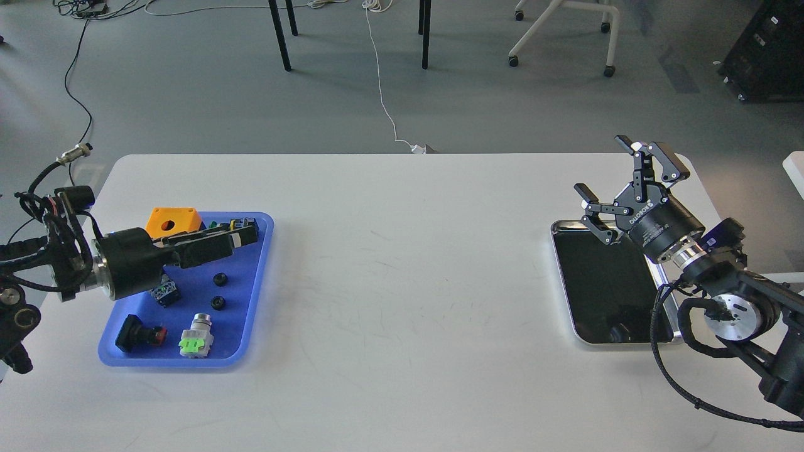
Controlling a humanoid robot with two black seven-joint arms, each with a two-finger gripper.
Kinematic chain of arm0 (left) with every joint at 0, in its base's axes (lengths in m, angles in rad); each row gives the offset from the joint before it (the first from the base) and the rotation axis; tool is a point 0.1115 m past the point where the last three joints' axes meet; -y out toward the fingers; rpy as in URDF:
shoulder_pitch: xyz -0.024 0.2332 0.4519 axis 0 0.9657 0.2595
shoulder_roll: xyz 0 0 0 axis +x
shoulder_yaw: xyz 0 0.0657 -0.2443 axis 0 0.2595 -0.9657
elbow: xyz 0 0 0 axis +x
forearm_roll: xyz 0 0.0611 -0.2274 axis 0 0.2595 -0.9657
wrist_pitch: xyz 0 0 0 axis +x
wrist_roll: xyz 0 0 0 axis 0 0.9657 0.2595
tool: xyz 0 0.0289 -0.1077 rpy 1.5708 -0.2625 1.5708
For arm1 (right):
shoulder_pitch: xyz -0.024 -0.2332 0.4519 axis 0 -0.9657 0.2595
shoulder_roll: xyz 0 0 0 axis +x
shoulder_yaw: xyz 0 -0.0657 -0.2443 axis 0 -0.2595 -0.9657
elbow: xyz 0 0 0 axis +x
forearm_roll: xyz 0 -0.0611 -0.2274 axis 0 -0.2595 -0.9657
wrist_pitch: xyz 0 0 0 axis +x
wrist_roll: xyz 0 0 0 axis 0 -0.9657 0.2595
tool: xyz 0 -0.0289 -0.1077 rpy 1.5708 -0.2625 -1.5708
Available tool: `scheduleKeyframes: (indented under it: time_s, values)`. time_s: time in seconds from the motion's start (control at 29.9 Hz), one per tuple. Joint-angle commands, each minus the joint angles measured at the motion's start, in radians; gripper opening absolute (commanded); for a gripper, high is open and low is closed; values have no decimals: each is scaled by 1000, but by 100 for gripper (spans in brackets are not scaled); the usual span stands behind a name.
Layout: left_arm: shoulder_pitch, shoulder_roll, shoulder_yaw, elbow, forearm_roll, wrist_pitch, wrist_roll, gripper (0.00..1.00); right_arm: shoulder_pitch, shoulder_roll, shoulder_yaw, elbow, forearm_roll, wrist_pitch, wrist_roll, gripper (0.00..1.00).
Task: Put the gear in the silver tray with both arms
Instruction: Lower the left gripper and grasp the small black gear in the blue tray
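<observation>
Two small black gears (219, 279) (217, 302) lie in the blue plastic tray (251, 314) at the left. My left gripper (239, 238) lies level and points right, well above the tray's back part, just behind the gears. I see it side-on and dark, so its fingers cannot be told apart. The silver tray (597, 289) sits at the right with a dark mirror floor and nothing in it. My right gripper (619, 172) is open and empty, held above the silver tray's far edge.
The blue tray also holds an orange box (173, 221), a black and green switch (164, 292), a red and black button (139, 333) and a silver and green button (196, 336). The white table (402, 282) lies between the trays. Chair and table legs stand beyond its far edge.
</observation>
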State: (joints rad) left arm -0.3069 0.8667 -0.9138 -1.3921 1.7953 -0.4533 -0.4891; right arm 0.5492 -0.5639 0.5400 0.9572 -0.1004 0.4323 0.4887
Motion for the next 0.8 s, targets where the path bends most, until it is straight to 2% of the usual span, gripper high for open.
scheduleKeyframes:
  time_s: [0.0, 0.17, 0.3, 0.6, 0.77]
  values:
    - [-81, 28, 114, -4, 274, 63, 0, 91, 0, 1, 0, -2, -1, -1, 0, 99]
    - [-224, 14, 308, 47, 386, 97, 0, 80, 2, 1, 0, 0, -1, -1, 0, 99]
    - [-299, -32, 392, 145, 386, 107, 0, 66, 0, -1, 0, 5, -1, -1, 0, 99]
    - [-307, -55, 432, 254, 386, 116, 0, 63, -3, -10, 2, 8, 1, 0, 0, 99]
    - [-307, -69, 452, 295, 386, 149, 0, 63, -3, -8, 2, 8, 1, 0, 0, 99]
